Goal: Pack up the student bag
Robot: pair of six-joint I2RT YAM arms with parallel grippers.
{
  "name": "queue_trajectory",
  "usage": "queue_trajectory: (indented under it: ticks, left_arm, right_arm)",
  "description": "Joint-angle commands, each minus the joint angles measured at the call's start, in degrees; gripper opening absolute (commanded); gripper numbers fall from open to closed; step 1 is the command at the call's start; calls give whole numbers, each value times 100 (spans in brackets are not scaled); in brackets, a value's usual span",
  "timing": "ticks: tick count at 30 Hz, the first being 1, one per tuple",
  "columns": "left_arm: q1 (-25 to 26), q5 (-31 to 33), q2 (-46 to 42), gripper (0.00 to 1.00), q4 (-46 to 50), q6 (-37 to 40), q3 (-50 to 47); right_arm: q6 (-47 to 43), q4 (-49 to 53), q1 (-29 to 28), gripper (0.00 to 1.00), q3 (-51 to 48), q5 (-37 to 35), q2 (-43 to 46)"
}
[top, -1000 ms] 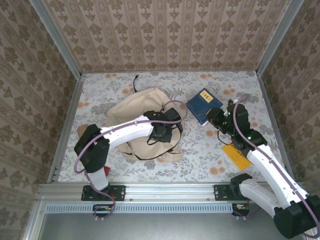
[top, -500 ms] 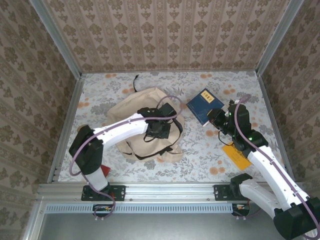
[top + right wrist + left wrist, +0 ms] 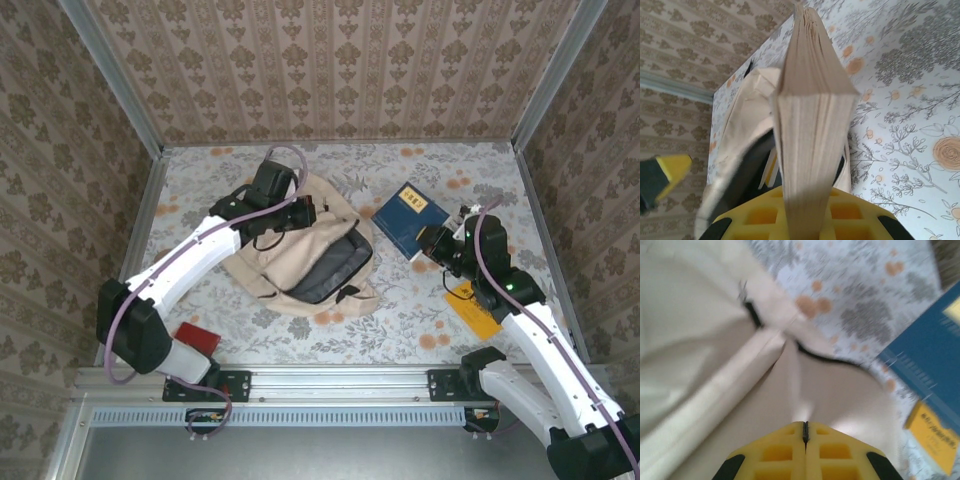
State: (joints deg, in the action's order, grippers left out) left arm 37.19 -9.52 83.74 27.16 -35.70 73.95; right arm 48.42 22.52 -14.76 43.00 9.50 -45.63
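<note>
Left of centre on the floral tabletop (image 3: 420,165) lies the student bag (image 3: 270,255), its mouth gaping toward the near right with the dark grey lining (image 3: 330,272) showing. My left gripper (image 3: 305,212) sits at the bag's far edge, fingers (image 3: 780,450) pressed flat together on a fold of its beige fabric. My right gripper (image 3: 432,245), just right of the bag, clamps a blue book (image 3: 408,215) by its near corner. From my wrist, the page edges (image 3: 812,125) run out from between my yellow pads (image 3: 760,215), with the bag beyond. An orange booklet (image 3: 473,312) lies beside my right arm, and a red item (image 3: 195,338) lies near my left base.
</note>
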Motion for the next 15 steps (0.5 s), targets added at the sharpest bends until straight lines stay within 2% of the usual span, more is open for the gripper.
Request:
queue_trajectory:
  ticks: [1, 6, 9, 10, 15]
  left_arm:
    - [-10, -266, -275, 0, -792, 287, 240]
    - [-12, -186, -455, 0, -1269, 265, 106]
    - [11, -170, -314, 0, -679, 211, 185]
    - [44, -68, -211, 4, -291, 210, 254]
    - [467, 505, 121, 42, 783, 215, 159]
  right_arm:
    - [-219, -83, -30, 4, -79, 660, -13]
    - [-60, -199, -224, 4, -312, 888, 64]
    - [6, -43, -243, 4, -421, 667, 157]
    - [2, 41, -246, 4, -431, 549, 177]
    - [9, 401, -245, 4, -377, -20, 151]
